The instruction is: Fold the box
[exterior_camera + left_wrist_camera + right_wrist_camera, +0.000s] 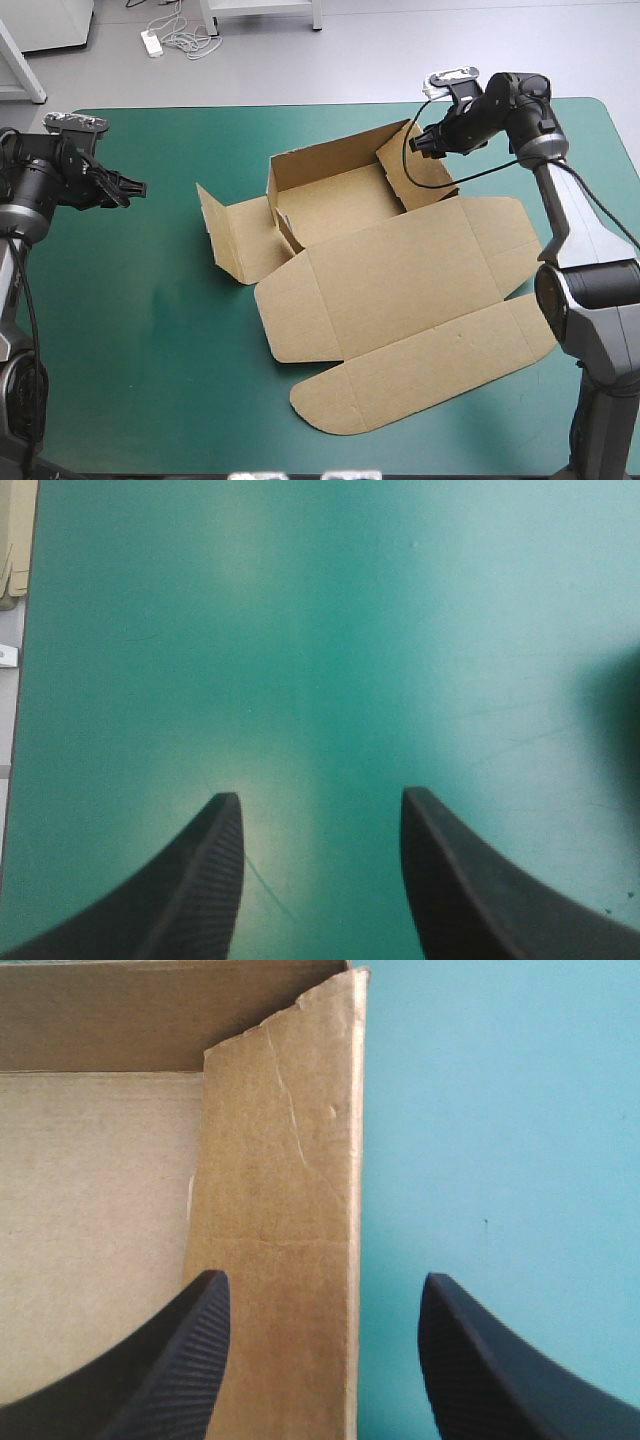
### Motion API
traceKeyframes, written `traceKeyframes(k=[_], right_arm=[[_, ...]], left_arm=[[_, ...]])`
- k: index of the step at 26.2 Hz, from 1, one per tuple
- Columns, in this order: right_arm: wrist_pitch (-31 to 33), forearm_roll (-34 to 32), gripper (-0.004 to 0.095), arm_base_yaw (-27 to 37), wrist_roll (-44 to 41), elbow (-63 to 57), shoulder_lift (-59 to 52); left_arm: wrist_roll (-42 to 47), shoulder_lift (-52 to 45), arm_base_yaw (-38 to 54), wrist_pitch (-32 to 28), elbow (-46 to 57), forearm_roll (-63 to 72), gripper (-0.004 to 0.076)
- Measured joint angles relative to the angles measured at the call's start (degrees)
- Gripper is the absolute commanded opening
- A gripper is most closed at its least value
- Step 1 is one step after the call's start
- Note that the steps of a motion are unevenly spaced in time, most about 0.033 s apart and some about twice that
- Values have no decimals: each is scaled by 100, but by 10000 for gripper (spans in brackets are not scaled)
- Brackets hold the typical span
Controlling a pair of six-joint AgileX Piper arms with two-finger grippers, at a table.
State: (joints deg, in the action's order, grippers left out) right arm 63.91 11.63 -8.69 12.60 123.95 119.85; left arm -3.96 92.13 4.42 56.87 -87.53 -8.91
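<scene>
Right tool point(322, 1278) spread, over box point(280, 1160) wall

The left gripper point(140, 188) and the right gripper point(420, 143) hover apart, jaws parted

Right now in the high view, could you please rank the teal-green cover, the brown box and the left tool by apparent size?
Largest: teal-green cover
Next: brown box
Smallest: left tool, plainly smaller

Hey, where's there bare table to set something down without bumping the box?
Free: the near-left stretch of teal-green cover, between the box and the left edge. Crowded: centre and right, where the box sprawls, the right gripper at its right wall.
</scene>
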Motion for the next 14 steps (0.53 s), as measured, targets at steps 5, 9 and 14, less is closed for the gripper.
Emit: traceKeyframes(k=[5,9,14], right_arm=[[624,-244,513,0,-14,184,-436],[733,-283,513,0,-76,-88,-996],[732,-285,542,-23,5,-966,-1677]], left_arm=[[-31,0,0,56,0,12,349],[-35,0,0,95,0,12,349],[-37,0,0,155,0,125,349]])
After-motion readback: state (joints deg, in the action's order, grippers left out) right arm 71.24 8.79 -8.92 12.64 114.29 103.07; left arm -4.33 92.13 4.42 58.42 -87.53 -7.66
